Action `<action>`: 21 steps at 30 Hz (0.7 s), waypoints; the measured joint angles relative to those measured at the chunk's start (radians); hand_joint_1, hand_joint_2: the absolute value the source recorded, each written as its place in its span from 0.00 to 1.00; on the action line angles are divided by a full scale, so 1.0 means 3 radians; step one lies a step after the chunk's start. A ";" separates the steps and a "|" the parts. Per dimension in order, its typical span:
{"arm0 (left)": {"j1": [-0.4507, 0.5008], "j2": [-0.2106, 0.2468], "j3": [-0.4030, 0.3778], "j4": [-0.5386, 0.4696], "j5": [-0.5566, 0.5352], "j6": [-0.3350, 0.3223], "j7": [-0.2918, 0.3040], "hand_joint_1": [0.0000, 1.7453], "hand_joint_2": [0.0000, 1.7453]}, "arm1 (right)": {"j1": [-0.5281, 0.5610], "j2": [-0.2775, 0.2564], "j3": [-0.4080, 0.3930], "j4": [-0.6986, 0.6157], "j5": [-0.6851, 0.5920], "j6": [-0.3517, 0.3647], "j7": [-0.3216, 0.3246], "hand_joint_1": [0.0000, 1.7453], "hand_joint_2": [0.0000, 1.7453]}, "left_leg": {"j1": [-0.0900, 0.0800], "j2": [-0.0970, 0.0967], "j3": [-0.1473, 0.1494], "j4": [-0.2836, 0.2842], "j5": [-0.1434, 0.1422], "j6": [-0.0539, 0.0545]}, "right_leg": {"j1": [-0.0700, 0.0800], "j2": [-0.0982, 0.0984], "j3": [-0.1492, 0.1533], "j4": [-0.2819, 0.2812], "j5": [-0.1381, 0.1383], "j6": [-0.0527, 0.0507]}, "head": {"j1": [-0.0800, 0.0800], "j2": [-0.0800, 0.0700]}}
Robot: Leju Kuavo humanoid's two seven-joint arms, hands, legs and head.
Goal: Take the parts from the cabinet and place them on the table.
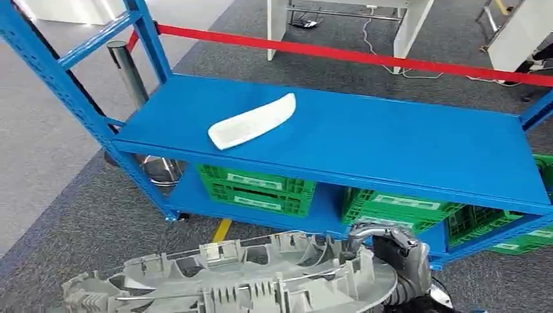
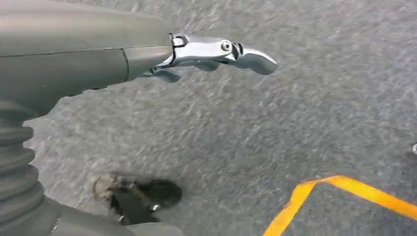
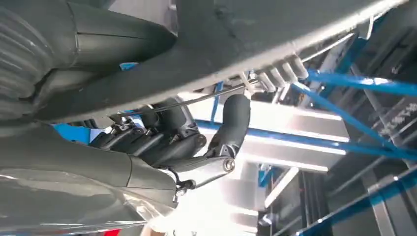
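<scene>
Right hand (image 1: 394,251) clamped on the right end of a long grey ribbed part (image 1: 228,280), long axis running left across the body, in front of and below the blue shelf (image 1: 404,140). White curved piece (image 1: 253,121) lying near the shelf's left-centre. Left hand (image 2: 211,51) hanging over carpet, fingers close together, holding nothing.

Blue shelf (image 1: 391,140) bearing one white curved part (image 1: 252,121).

The right hand (image 1: 398,257) is curling its fingers (image 3: 167,142) around the edge of a big grey part (image 1: 248,277) and holding it. The left hand (image 2: 216,51) is hanging down, holding nothing, fingers partly straight.
</scene>
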 joint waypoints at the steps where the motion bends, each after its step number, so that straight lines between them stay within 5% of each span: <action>1: -0.0001 0.0013 0.0020 0.0000 0.0005 -0.0042 0.0009 0.00 1.00 | -0.0081 0.0001 0.0022 0.0027 0.0024 0.0005 0.0034 1.00 1.00 | -0.0009 -0.0032 -0.0054 0.0001 0.0043 -0.0002 | 0.0020 0.0005 0.0111 -0.0101 0.0147 -0.0027 | 0.0000 0.0000; 3: -0.0013 0.0071 0.0062 0.0001 0.0010 -0.0106 0.0015 0.00 1.00 | -0.0252 0.0014 0.0085 0.0104 0.0067 -0.0016 0.0092 1.00 1.00 | -0.0019 -0.0118 -0.0124 0.0001 0.0114 -0.0019 | 0.0047 0.0103 0.0473 -0.0600 0.0385 -0.0089 | 0.0000 0.0000; 4: -0.0026 0.0090 0.0080 0.0001 0.0014 -0.0121 0.0017 0.00 1.00 | -0.0340 0.0025 0.0124 0.0153 0.0074 -0.0027 0.0107 1.00 1.00 | -0.0014 -0.0142 -0.0152 0.0006 0.0152 -0.0025 | 0.0056 0.0270 0.0665 -0.0894 0.0330 -0.0130 | 0.0000 0.0001; 5: -0.0043 0.0128 0.0097 0.0001 0.0013 -0.0135 0.0010 0.00 1.00 | -0.0396 0.0038 0.0158 0.0191 0.0076 -0.0040 0.0117 1.00 1.00 | -0.0040 -0.0184 -0.0183 0.0018 0.0186 -0.0034 | 0.0034 0.0328 0.0831 -0.1139 0.0266 -0.0131 | -0.0006 0.0001; 6: -0.0047 0.0149 0.0115 0.0001 0.0011 -0.0148 -0.0002 0.00 1.00 | -0.0441 0.0045 0.0188 0.0218 0.0071 -0.0062 0.0120 1.00 1.00 | -0.0038 -0.0226 -0.0204 0.0021 0.0230 -0.0048 | 0.0046 0.0296 0.0804 -0.1207 0.0212 -0.0106 | 0.0000 0.0000; 8: -0.0032 0.0192 0.0149 0.0003 0.0006 -0.0157 -0.0041 0.00 1.00 | -0.0499 0.0050 0.0244 0.0262 0.0059 -0.0095 0.0118 1.00 1.00 | -0.0028 -0.0327 -0.0231 0.0000 0.0301 -0.0092 | 0.0057 0.0198 0.0780 -0.1189 0.0241 -0.0138 | -0.0005 0.0001; 9: -0.0025 0.0218 0.0169 0.0001 0.0001 -0.0162 -0.0046 0.00 1.00 | -0.0516 0.0050 0.0261 0.0277 0.0059 -0.0108 0.0118 1.00 1.00 | -0.0021 -0.0338 -0.0244 0.0010 0.0308 -0.0104 | 0.0017 0.0135 0.0772 -0.1207 0.0281 -0.0161 | 0.0001 0.0000; 11: -0.0018 0.0217 0.0186 0.0003 0.0002 -0.0165 -0.0050 0.00 1.00 | -0.0528 0.0052 0.0284 0.0296 0.0054 -0.0121 0.0118 1.00 1.00 | -0.0013 -0.0062 -0.0330 0.0261 -0.0009 -0.0169 | 0.0023 0.0026 0.0747 -0.1207 0.0311 -0.0196 | -0.0039 0.0000; 13: -0.0029 0.0217 0.0190 0.0004 -0.0008 -0.0169 -0.0052 0.00 1.00 | -0.0531 0.0052 0.0304 0.0316 0.0050 -0.0122 0.0118 1.00 1.00 | 0.0040 0.0024 -0.0489 0.0800 -0.0324 -0.0231 | 0.0023 -0.0088 0.0717 -0.1204 0.0332 -0.0191 | -0.0038 0.0000; 14: -0.0030 0.0216 0.0192 0.0003 -0.0010 -0.0178 -0.0052 0.00 1.00 | -0.0533 0.0052 0.0316 0.0327 0.0050 -0.0125 0.0118 1.00 1.00 | 0.0069 0.0039 -0.0540 0.1021 -0.0378 -0.0262 | 0.0020 -0.0142 0.0700 -0.1198 0.0343 -0.0178 | -0.0039 0.0000; 15: -0.0025 0.0217 0.0197 0.0003 -0.0027 -0.0191 -0.0050 0.00 1.00 | -0.0533 0.0052 0.0327 0.0338 0.0050 -0.0131 0.0118 1.00 1.00 | 0.0098 0.0046 -0.0522 0.1073 -0.0349 -0.0285 | 0.0014 -0.0192 0.0686 -0.1189 0.0346 -0.0172 | -0.0037 0.0000; 17: -0.0012 0.0219 0.0214 0.0001 -0.0041 -0.0223 -0.0034 0.00 1.00 | -0.0548 0.0052 0.0342 0.0356 0.0050 -0.0142 0.0118 1.00 1.00 | 0.0138 0.0077 -0.0263 0.0741 -0.0179 -0.0320 | -0.0007 -0.0286 0.0668 -0.1172 0.0343 -0.0152 | -0.0038 0.0000; 18: -0.0009 0.0219 0.0216 0.0001 -0.0060 -0.0234 -0.0034 0.00 1.00 | -0.0561 0.0052 0.0352 0.0361 0.0050 -0.0144 0.0118 1.00 1.00 | 0.0146 0.0137 -0.0063 0.0424 -0.0073 -0.0332 | -0.0016 -0.0324 0.0675 -0.1162 0.0333 -0.0128 | -0.0039 0.0000; 19: -0.0010 0.0216 0.0218 0.0001 -0.0068 -0.0237 -0.0034 0.00 1.00 | -0.0578 0.0052 0.0355 0.0363 0.0050 -0.0144 0.0118 1.00 1.00 | 0.0147 0.0289 0.0104 0.0146 -0.0038 -0.0339 | -0.0009 -0.0366 0.0710 -0.1153 0.0318 -0.0102 | -0.0045 0.0000; 20: -0.0017 0.0216 0.0221 0.0001 -0.0075 -0.0238 -0.0033 0.00 1.00 | -0.0583 0.0052 0.0357 0.0364 0.0050 -0.0146 0.0118 1.00 1.00 | 0.0096 0.0353 0.0154 0.0064 -0.0082 -0.0305 | 0.0003 -0.0398 0.0674 -0.1133 0.0315 -0.0074 | -0.0057 0.0000; 21: -0.0015 0.0217 0.0230 0.0001 -0.0080 -0.0239 -0.0033 0.00 1.00 | -0.0599 0.0052 0.0365 0.0368 0.0048 -0.0146 0.0120 1.00 1.00 | 0.0098 0.0344 0.0125 0.0079 -0.0074 -0.0252 | 0.0015 -0.0432 0.0676 -0.1139 0.0319 -0.0054 | -0.0037 0.0001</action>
